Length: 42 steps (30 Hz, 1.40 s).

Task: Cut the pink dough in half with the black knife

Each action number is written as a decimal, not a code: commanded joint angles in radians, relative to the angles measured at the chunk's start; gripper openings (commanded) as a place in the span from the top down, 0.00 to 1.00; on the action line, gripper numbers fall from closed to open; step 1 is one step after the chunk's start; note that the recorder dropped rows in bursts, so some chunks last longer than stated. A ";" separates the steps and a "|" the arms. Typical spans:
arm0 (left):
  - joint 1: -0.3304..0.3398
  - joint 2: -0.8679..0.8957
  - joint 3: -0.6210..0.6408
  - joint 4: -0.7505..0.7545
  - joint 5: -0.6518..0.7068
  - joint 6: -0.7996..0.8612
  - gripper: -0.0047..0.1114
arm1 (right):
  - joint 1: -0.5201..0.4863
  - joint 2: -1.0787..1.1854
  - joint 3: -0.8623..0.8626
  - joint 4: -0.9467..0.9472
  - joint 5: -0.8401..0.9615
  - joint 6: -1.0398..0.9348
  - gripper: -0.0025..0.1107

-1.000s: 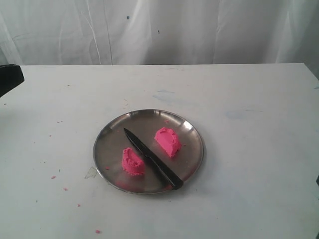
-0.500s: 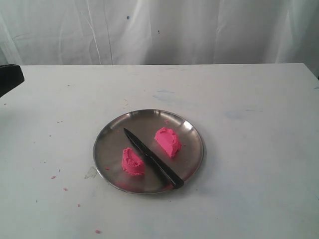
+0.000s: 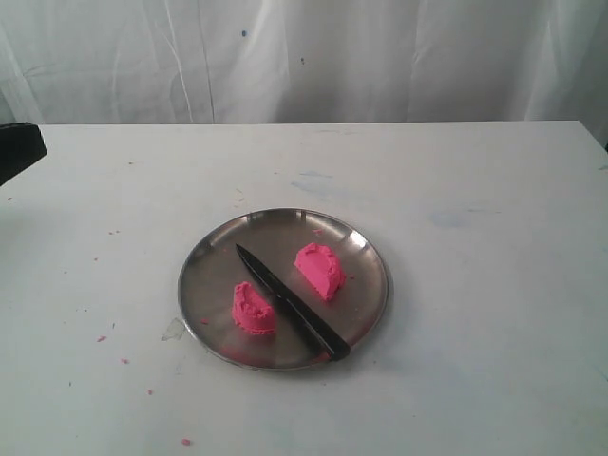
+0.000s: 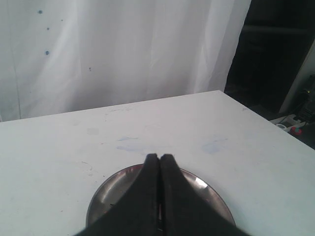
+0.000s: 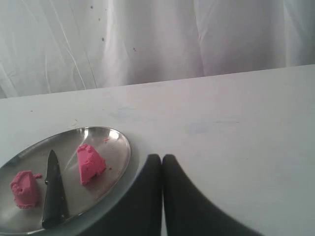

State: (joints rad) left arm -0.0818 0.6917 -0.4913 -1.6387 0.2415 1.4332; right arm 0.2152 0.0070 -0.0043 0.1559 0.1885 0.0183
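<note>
No visible change over last second: nothing on round steel plate (image 3: 204, 256) has shifted. Bright pink dough (image 3: 320, 270) lies in two half-round pieces, one at 2 o'clock of plate centre, other half (image 3: 253, 310) at 8 o'clock. Slim black knife (image 3: 290, 302) lies between them, tip toward 10 o'clock, handle at 5 o'clock rim. Judgement: cut looks done. Left tool (image 4: 160, 157) and right tool (image 5: 161, 158) both clenched, empty, away from knife, over white bench (image 3: 475, 313).

On my surface (image 3: 475, 313) the plate (image 3: 204, 256) lies near the middle. On it the knife (image 3: 290, 304) lies diagonally, handle at the near rim, between the left dough half (image 3: 253, 311), just beside the blade, and the right dough half (image 3: 320, 270), farther back.
</note>
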 commanded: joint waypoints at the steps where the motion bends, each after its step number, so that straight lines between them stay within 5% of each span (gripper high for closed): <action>1: 0.000 -0.008 0.002 -0.014 0.013 0.005 0.96 | -0.007 -0.007 0.004 -0.010 -0.003 0.005 0.98; 24: 0.000 -0.014 0.019 -0.004 -0.059 0.006 0.96 | -0.007 -0.007 0.004 -0.008 -0.003 0.005 0.98; 30: 0.000 -0.093 0.037 0.401 -0.037 -0.161 0.96 | -0.007 -0.007 0.004 -0.008 -0.003 0.005 0.98; 42: 0.000 -0.248 0.154 1.128 -0.049 -1.049 0.96 | -0.007 -0.007 0.004 -0.008 -0.003 0.005 0.98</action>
State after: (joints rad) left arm -0.0818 0.4785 -0.3727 -0.6550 0.2105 0.5891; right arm 0.2152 0.0070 -0.0043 0.1559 0.1885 0.0224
